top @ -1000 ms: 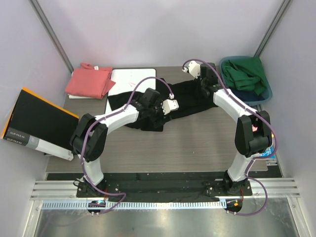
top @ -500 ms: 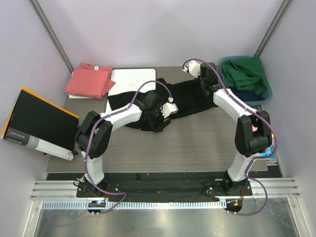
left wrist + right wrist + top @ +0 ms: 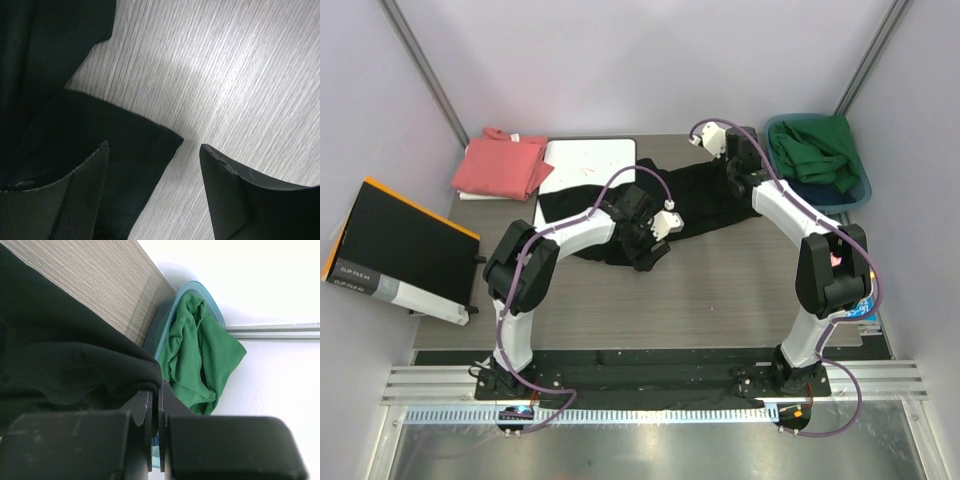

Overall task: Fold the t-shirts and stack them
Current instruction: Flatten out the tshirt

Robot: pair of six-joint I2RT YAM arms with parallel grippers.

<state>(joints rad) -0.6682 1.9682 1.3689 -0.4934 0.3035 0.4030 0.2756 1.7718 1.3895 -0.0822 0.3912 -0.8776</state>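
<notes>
Top view: the black tee point(image 3: 700, 205) is lying spread on the table point(image 3: 720, 290). Its long axis is running left to right between the grippers, with the right end angling away. The left gripper point(image 3: 650, 248) is hovering at its near hem, and the right gripper point(image 3: 738, 158) is at its far right end. The pink tee point(image 3: 500, 165) is lying folded, well left of the left gripper.

Left wrist: the left gripper point(image 3: 154, 146) is standing apart, empty, with a corner of the black tee point(image 3: 75, 125) pointing into the gap.

Right wrist: the right gripper point(image 3: 154, 390) is pinching a fold of the black tee point(image 3: 50, 355), with green cloth point(image 3: 195, 350) beyond.
</notes>
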